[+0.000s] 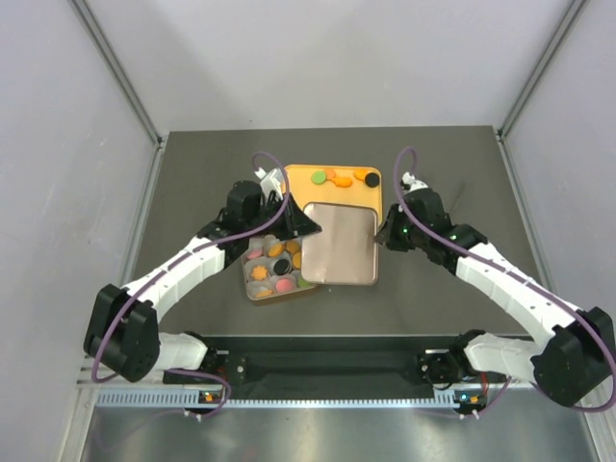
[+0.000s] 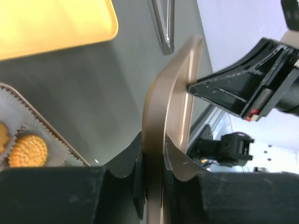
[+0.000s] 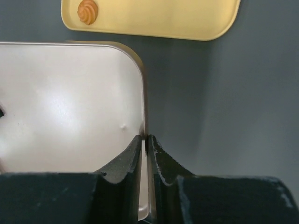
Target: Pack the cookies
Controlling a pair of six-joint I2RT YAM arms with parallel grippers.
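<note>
A dark grey table (image 1: pixel 192 192) sits between pale walls, with the two arms reaching in from the bottom edge of the top view. At centre frame a bronze-coloured lid (image 1: pixel 342 245) is gripped from both sides.

The left gripper (image 1: pixel 308 227) is pinched tight on the lid's left edge. In its wrist view the black fingers (image 2: pixel 126 163) press on either side of the thin rim, with no gap visible. The right gripper (image 1: pixel 384 234) is closed the same way on the opposite edge, its fingers (image 3: pixel 128 156) squeezing the rim near a rounded corner.

Both arms bend at the elbow and angle inward towards the middle, wrists facing each other across the lid.

Some cookies (image 1: pixel 339 177) lie on the yellow tray (image 1: pixel 298 192) at upper centre, just above the lid. Others (image 1: pixel 285 284) sit in white paper cups (image 2: pixel 28 135) inside the open tin (image 1: pixel 252 289), left of centre. In the top view the lid's left edge overlaps the tin's right side
</note>
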